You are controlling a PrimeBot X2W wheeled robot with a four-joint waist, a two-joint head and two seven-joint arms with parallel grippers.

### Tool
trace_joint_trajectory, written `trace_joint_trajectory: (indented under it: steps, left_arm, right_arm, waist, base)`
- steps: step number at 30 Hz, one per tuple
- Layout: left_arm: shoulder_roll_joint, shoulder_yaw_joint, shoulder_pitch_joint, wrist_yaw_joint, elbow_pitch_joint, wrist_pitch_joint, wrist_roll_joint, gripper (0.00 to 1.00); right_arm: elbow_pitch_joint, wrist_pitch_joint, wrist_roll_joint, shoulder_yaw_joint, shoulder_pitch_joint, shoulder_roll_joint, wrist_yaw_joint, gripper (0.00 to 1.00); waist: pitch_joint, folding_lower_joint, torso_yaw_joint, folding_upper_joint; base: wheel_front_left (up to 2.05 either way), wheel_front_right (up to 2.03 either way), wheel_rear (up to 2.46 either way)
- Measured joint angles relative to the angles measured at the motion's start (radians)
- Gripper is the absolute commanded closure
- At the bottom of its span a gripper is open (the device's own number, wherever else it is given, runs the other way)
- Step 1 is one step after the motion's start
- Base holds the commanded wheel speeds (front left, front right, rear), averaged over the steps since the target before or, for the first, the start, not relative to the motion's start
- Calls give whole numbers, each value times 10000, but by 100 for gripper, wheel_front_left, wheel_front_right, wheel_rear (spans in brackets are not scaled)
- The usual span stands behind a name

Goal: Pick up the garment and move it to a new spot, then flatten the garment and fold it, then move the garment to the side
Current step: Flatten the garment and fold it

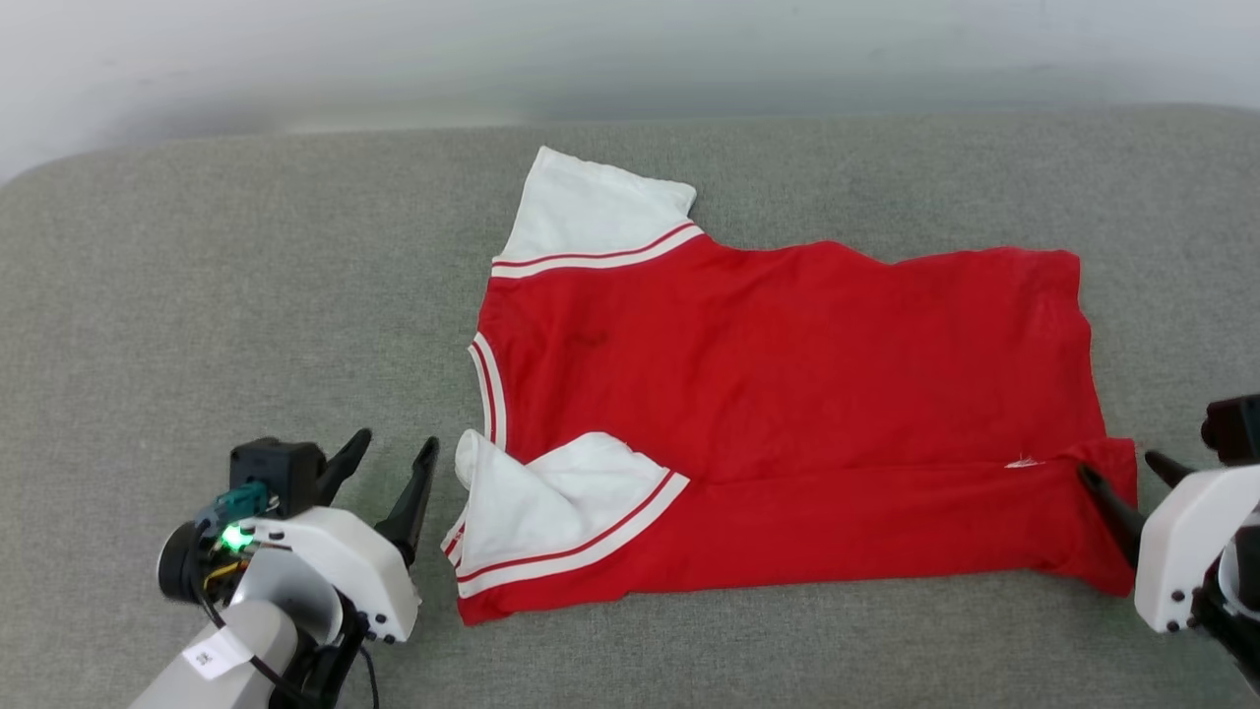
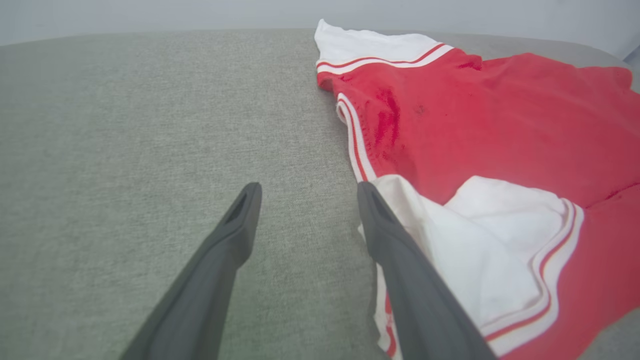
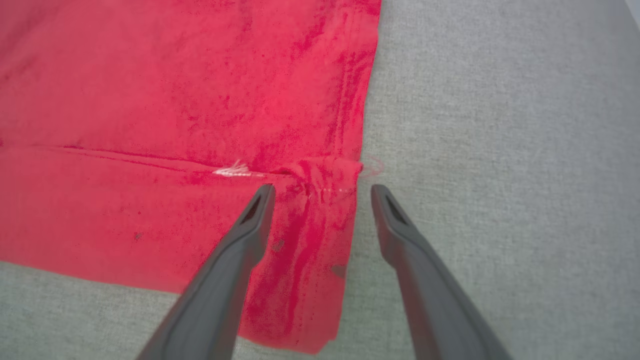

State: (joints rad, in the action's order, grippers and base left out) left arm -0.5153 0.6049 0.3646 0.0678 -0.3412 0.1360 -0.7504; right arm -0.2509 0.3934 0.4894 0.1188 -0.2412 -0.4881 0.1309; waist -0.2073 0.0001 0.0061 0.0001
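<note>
While it lies spread on the grey fabric surface (image 1: 197, 295), the garment (image 1: 787, 374) has its near edge folded over and its collar toward the robot's left. Left end effector (image 1: 397, 440): fingers apart, empty, just beside the near white sleeve (image 1: 532, 512). Right end effector (image 1: 1117, 465): fingers apart, empty, straddling the hem corner.

Head overhead; both wrists close at garment (image 1: 787, 394)
</note>
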Motion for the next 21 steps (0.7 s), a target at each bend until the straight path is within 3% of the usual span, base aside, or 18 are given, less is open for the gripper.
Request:
trace_joint_trajectory:
  steps: [1, 9, 15, 21]
  left_arm:
    - [-12, -155, -303, 439, 272, -134, -161, 0]
    - [-502, 10, -2008, 1910, 2178, -1732, -556, 0]
    - [-828, 504, -2684, 2545, 3699, -2999, -640, 0]
    - [-968, 571, -2737, 2857, 4207, -3327, -610, 0]
  right_arm:
    - [184, 322, -374, -244, 310, 125, 2, 0]
    - [1354, 2140, -1576, -2015, 1532, 1452, 0, 0]
    - [2761, 3129, -2109, -2717, 2266, 2376, 0, 0]
    - [3630, 3467, -2196, -2840, 2523, 2838, 0, 0]
  waist:
    - [155, 0, 4, 0]
    - [640, -1, -31, 0]
    - [637, -1, -45, 0]
    - [499, -1, -174, 0]
  base:
    - [0, 0, 0]
    - [0, 0, 0]
    - [0, 0, 0]
    - [0, 0, 0]
